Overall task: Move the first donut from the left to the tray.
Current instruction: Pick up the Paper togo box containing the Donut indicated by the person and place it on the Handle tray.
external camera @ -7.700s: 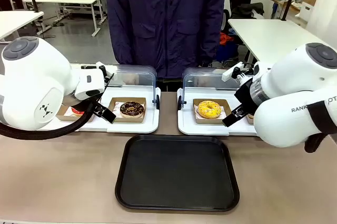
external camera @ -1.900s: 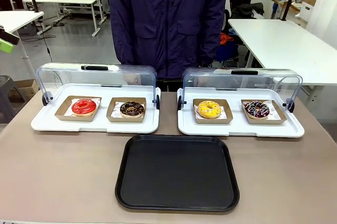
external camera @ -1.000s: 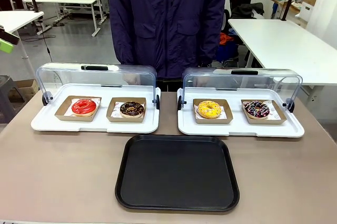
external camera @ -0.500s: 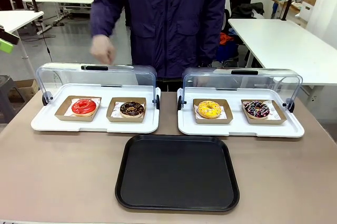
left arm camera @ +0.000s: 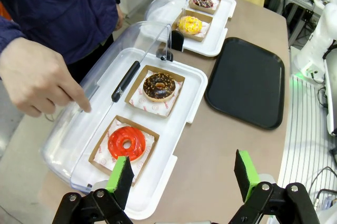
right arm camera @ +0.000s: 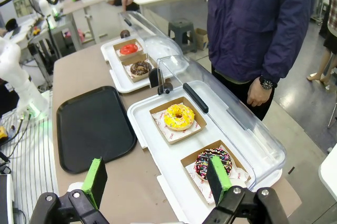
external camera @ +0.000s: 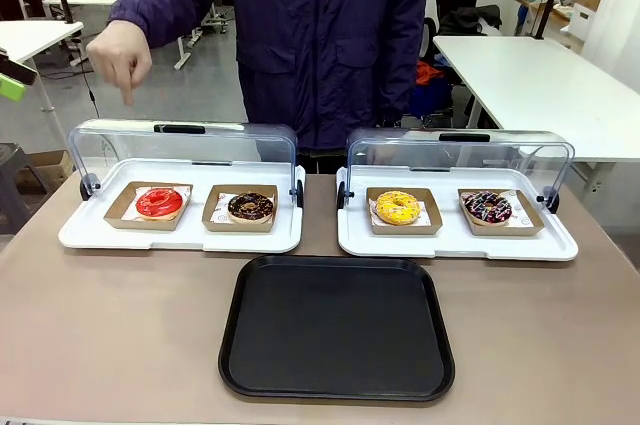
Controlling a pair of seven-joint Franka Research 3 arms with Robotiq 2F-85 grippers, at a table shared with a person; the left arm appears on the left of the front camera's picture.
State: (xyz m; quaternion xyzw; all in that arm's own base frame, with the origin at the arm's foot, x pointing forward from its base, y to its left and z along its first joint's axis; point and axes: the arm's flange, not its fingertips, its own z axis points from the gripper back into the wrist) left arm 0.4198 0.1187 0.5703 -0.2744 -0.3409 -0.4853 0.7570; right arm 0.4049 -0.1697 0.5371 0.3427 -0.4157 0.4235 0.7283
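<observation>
1. Front view. The red donut (external camera: 159, 202) sits in its cardboard holder (external camera: 117, 208) at the left end of the left white tray (external camera: 75, 236). The black tray (external camera: 340, 330) lies nearer me on the surface (external camera: 120, 335), well apart from the donut. A person's hand (external camera: 120, 53) points downward above the swung-back clear lid (external camera: 185, 143).
2. Left wrist view. The left tool (left arm camera: 183, 174) is spread wide with nothing between its pads, and the red donut lies below and ahead of it. I judge the donut light and soft, and its glaze sticky and easily marked. I would grip the holder's two opposite walls, not the ring. The card looks thin, so I would squeeze gently and carry it level.
3. Right wrist view. The right tool (right arm camera: 157, 177) is also spread and pinching nothing. The red donut shows at the far end of the row. I can read no brand, label or writing, and the faint print on the paper liners is illegible.
</observation>
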